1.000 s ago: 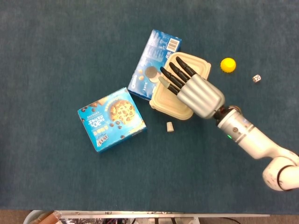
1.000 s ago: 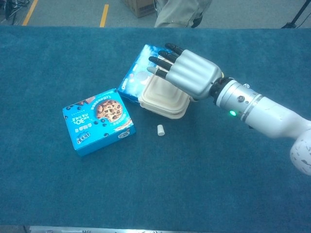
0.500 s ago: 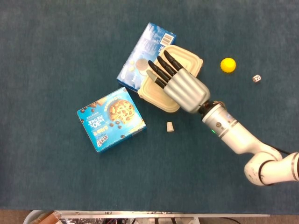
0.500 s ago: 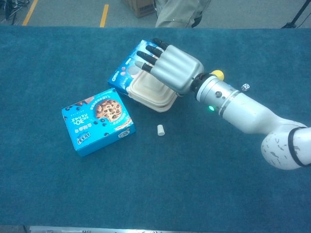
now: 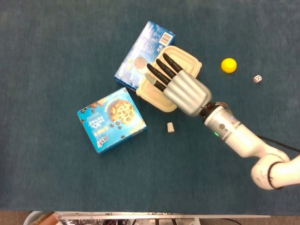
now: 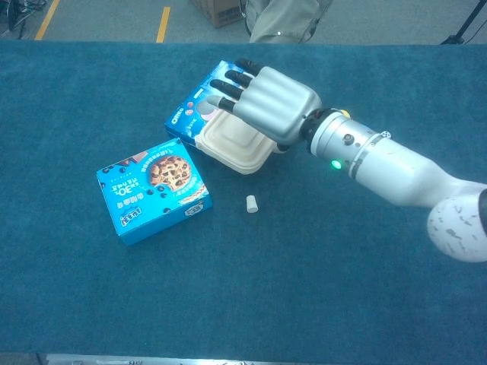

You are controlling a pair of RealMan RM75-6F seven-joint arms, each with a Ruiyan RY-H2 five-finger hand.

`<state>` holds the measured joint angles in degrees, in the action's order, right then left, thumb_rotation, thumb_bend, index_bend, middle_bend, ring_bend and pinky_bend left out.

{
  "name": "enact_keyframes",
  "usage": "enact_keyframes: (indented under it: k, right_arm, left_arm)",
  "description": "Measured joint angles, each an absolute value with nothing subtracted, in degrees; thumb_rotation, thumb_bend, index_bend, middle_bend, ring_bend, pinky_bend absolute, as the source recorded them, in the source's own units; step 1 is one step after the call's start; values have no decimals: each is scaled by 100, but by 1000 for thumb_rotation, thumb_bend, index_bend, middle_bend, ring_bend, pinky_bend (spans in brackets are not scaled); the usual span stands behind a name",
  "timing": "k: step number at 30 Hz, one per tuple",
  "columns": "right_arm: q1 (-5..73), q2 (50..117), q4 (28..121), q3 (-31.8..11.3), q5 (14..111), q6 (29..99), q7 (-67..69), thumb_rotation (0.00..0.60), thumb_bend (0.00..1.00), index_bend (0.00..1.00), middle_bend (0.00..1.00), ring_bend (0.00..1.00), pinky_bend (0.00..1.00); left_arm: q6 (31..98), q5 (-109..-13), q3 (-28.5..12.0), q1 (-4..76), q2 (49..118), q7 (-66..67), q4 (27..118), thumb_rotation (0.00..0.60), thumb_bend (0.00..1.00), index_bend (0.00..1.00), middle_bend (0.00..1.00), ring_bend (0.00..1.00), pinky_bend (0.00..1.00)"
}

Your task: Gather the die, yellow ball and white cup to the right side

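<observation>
Head view first, nearest the robot: the right arm reaches in from the lower right, and just ahead of it the cup (image 5: 170,127), a small white thing lying on its side on the tabletop (image 5: 56,178), sits alone between the arm and the cookie box (image 5: 111,120). It is well left of where it belongs.

Further out, the right hand (image 5: 180,86) lies flat over the beige container (image 5: 159,96), fingers (image 5: 161,72) stretched out and slightly spread, gripping nothing; whether the palm presses down or only hovers, I cannot tell. The container overlaps the blue box (image 5: 143,54) behind it.

Off to the far right, the ball (image 5: 228,65) and the die (image 5: 257,78) sit near each other, already on the right side by the look of it.

So the cup seems the piece left to fetch. To do it well: lift clear of the container, draw back toward the cup, come down over it with fingers apart and pinch across its body, since it may roll. The left hand is not in view.
</observation>
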<state>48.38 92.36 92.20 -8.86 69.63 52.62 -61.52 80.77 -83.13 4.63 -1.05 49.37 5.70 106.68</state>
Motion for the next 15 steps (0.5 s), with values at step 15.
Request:
enact_keyframes:
  k: [15]
  right_arm:
    - [4833, 7960, 10270, -241, 8471, 4756, -3789, 600, 0, 360, 210, 83, 205]
  left_arm:
    - [8019, -8358, 475, -61, 4947, 664, 10756, 500, 293, 334, 380, 329, 183]
